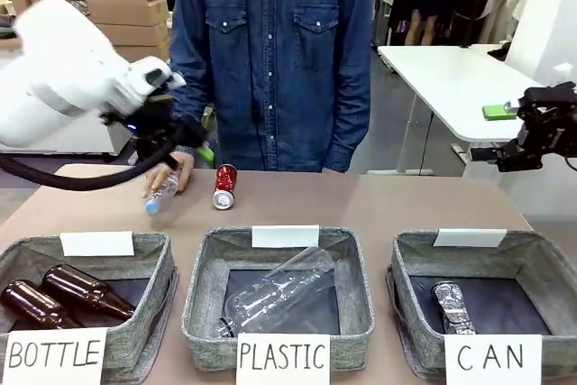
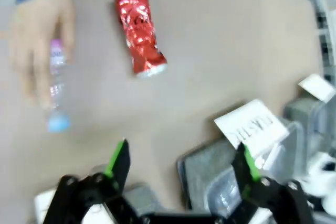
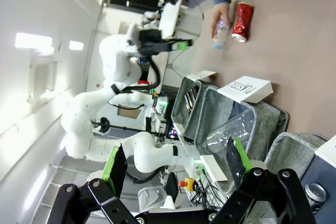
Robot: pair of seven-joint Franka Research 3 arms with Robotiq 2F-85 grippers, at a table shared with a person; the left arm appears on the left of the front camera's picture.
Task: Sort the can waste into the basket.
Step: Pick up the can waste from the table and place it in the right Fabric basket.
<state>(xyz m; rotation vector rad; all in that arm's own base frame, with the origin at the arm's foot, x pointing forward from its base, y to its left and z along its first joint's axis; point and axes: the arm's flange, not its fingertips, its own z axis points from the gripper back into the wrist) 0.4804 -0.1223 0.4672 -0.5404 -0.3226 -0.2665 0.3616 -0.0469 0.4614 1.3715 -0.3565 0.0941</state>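
The red can [image 1: 224, 186] lies on its side on the bare tabletop [image 1: 379, 205], at 12 o'clock from the middle basket [image 1: 200, 304] signed "PLASTIC" and near the far edge. Just beside it, at its 9 o'clock in the front view, the person's hand [image 1: 178, 169] rests on a small clear bottle [image 1: 161, 194] with a blue cap. The hand and the red can are apart.

The silver can [image 1: 453, 306] already lies inside the basket [image 1: 407, 268] with the white "CAN" sign [image 1: 492, 358], which sits at 3 o'clock from the middle basket. It lies lengthwise on the dark lining, toward the left half.

The left gripper [image 2: 182, 150] hangs above the tabletop at about 10 o'clock from the middle basket, close to the person's hand. Its fingers [image 2: 118, 157] stand wide apart and hold nothing. In its wrist view the red can sits at 12 o'clock, well ahead of the fingertips.

The right gripper [image 3: 174, 150] is raised off to the side, at 1 o'clock from the "CAN" basket, well apart from both cans. Its fingers [image 3: 234, 157] are also spread wide and empty.

1 large clear bottle [image 1: 275, 290] lies in the middle basket, and 2 brown bottles [image 1: 63, 295] lie in the basket [image 1: 160, 268] signed "BOTTLE" at 9 o'clock.
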